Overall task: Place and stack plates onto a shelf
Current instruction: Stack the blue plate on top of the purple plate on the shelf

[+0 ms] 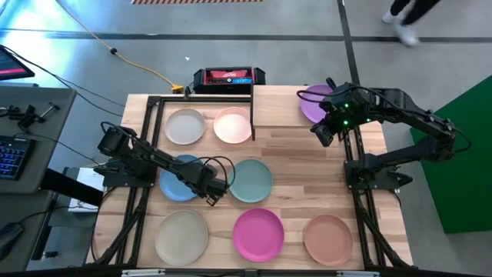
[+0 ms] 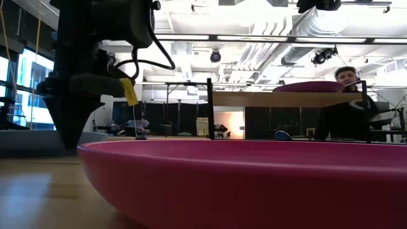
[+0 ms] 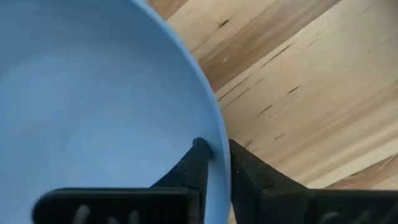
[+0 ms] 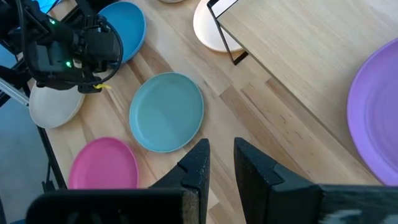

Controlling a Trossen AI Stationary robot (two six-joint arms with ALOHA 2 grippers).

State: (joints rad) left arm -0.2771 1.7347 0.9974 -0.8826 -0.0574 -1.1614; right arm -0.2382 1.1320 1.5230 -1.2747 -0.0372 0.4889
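On the wooden tabletop (image 1: 292, 165), 8 round plates and 2 dark arms, seen from above. At left centre, left gripper (image 1: 212, 188) down at the right rim of the blue plate (image 1: 175, 187), fingers (image 3: 198, 163) pinched on either side of that rim (image 3: 219, 140), 1 inside the dish and 1 outside, gripping it; plate flat on the table. Just right of it, teal plate (image 1: 252, 181), close beside but apart. Along the near edge, left to right: cream plate (image 1: 182, 235), magenta plate (image 1: 258, 234), tan-brown plate (image 1: 329, 237), all flat on the table. At far left, grey-white plate (image 1: 186, 126) and pale pink plate (image 1: 232, 125) side by side, pale pink touching the shelf's left edge from above. At far centre-right, shelf (image 1: 277, 108), a raised light-wood board on black legs, with the purple plate (image 1: 314, 105) lying on its right end. Right gripper (image 1: 324, 132) poised in the air near the shelf's near right corner, beside the purple plate, holding nothing; fingers (image 4: 198, 163) close together with a narrow gap between them. From table height, magenta plate (image 2: 254, 184) filling the foreground, shelf (image 2: 280, 99) and purple plate (image 2: 309, 86) behind it, a person (image 2: 346, 76) in the room beyond. Far of the table, a black and red box (image 1: 228, 78) on the floor.
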